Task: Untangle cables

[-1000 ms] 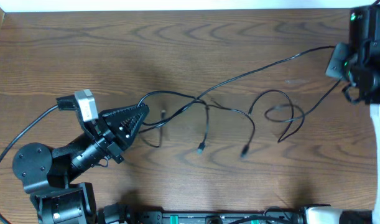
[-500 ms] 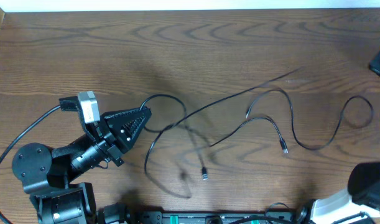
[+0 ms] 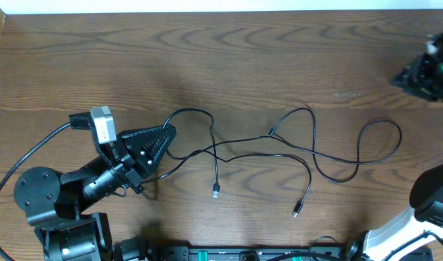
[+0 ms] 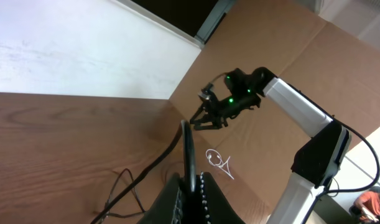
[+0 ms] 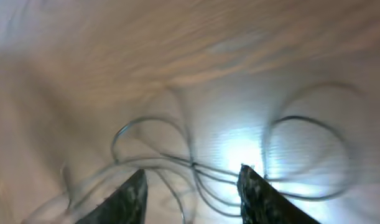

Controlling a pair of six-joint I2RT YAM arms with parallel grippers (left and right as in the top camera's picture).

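We see the left gripper (image 3: pixel 169 133) pinched on a black strand of the cables (image 3: pixel 270 135) — they sprawl ahead of it, beneath the right gripper (image 5: pixel 193 173), whose jaws stand apart, empty.

Overhead straight down, left wrist high across table (image 3: pixel 206 58), both showing cables (image 3: pixel 270 135)

Right gripper (image 5: pixel 192 172) has opened; cables (image 3: pixel 239 140) lie rearranged.
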